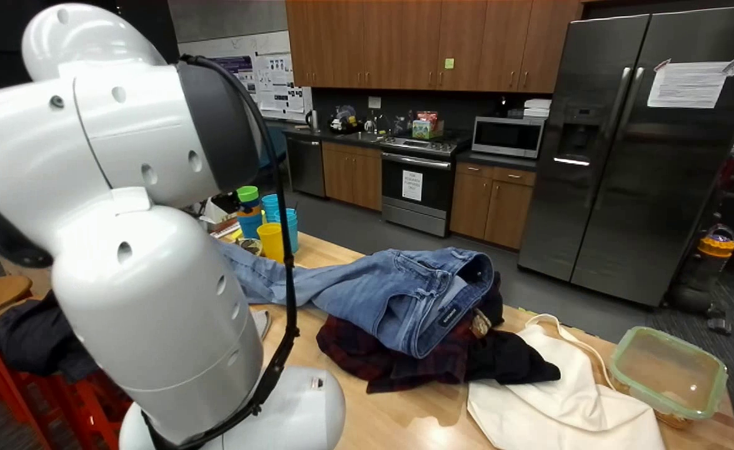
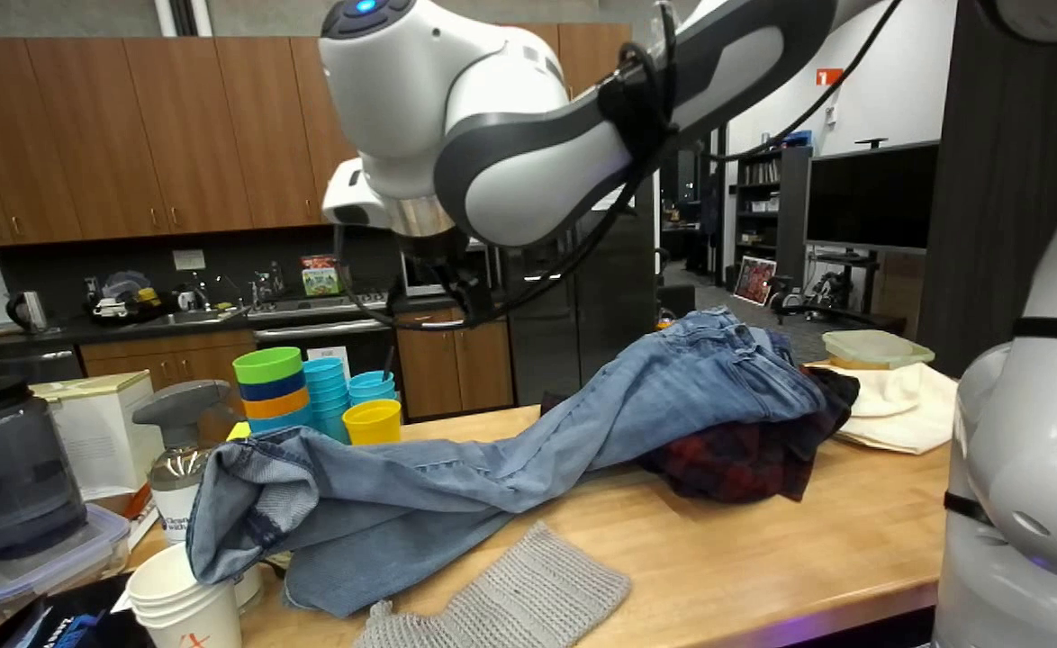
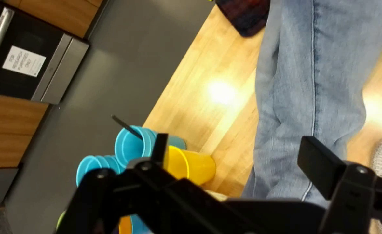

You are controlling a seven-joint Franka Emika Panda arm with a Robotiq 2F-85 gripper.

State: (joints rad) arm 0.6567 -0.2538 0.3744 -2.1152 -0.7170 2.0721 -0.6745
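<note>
My gripper (image 3: 235,149) is open in the wrist view, its fingers wide apart with nothing between them. Below it, blue jeans (image 3: 308,81) run along the wooden table, one leg passing under the right-hand finger. A yellow cup (image 3: 200,165) and blue cups (image 3: 130,144) lie beyond the left-hand finger. In an exterior view the gripper (image 2: 432,310) hangs in the air above the jeans (image 2: 492,468) and near the stacked cups. The waist of the jeans (image 1: 417,294) rests on a dark red plaid garment (image 1: 392,362). In the remaining exterior view the arm hides the gripper.
A cream tote bag (image 1: 561,400) and a green-lidded container (image 1: 667,375) sit at one table end. Grey knit cloth (image 2: 528,585) lies by the jeans. Paper cups (image 2: 182,594), a spray bottle (image 2: 182,459) and a dark jar (image 2: 11,477) crowd the opposite end.
</note>
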